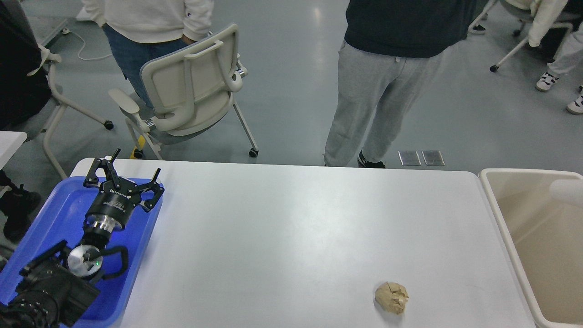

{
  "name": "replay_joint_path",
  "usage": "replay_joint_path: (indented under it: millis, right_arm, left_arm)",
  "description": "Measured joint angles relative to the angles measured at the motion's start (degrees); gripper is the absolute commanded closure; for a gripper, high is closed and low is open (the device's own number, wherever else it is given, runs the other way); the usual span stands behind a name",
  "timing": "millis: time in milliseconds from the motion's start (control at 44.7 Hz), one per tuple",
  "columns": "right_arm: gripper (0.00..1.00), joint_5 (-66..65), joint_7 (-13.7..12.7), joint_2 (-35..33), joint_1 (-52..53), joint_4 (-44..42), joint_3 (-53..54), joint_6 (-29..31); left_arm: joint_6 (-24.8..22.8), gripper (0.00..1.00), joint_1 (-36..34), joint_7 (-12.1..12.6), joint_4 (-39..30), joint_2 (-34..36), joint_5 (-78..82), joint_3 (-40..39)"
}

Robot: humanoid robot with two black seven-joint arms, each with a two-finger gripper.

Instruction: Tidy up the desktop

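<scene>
The white desktop [291, 228] fills the middle of the head view. A crumpled brown paper ball [391, 297] lies on it near the front right. My left gripper [126, 175] is open and empty, hovering over the blue tray [63, 205] at the left edge. My right gripper is out of view. A blurred white paper cup [566, 191] shows over the beige bin [503, 228] at the right edge of the view, still held by my right gripper.
Two people stand beyond the table's far edge. A white office chair [191, 91] stands behind the back left corner. More chairs and feet show at the far right. The bin sits flush against the table's right side.
</scene>
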Motion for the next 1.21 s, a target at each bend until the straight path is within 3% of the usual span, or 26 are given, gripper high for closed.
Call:
replay_joint_path:
  millis: [112, 559, 581, 671, 693, 783, 1208]
  right_arm:
    - [1.0, 2.65, -1.15, 6.7, -3.79, -8.0, 3.66, -0.95]
    - [1.0, 4.81, -2.21, 13.84, -8.56, -15.3, 7.89, -4.51]
    - [0.9, 4.85, -2.22, 13.96, -8.63, -15.44, 7.96, -4.66]
    - [0.11, 5.03, -2.27, 14.38, -8.89, -15.85, 8.22, -5.35]
    - [0.05, 5.06, -2.27, 14.44, -8.93, -15.92, 8.26, -5.51]
    - [0.01, 5.19, -2.28, 14.71, -9.07, -16.17, 8.44, -6.41]
    - [0.02, 5.54, -1.97, 14.66, -8.98, -16.62, 9.14, -8.42]
  left_arm:
    - [0.0, 0.0, 0.01, -0.05, 0.0, 0.0, 0.0, 0.0]
    - [0.0, 0.0, -0.01, -0.08, 0.0, 0.0, 0.0, 0.0]
    - [0.0, 0.0, -0.01, -0.08, 0.0, 0.0, 0.0, 0.0]
    - [0.0, 0.0, -0.01, -0.08, 0.0, 0.0, 0.0, 0.0]
    - [0.0, 0.0, -0.01, -0.08, 0.0, 0.0, 0.0, 0.0]
    - [0.0, 0.0, -0.02, -0.08, 0.0, 0.0, 0.0, 0.0]
    - [0.0, 0.0, -0.01, -0.07, 0.0, 0.07, -0.07, 0.0]
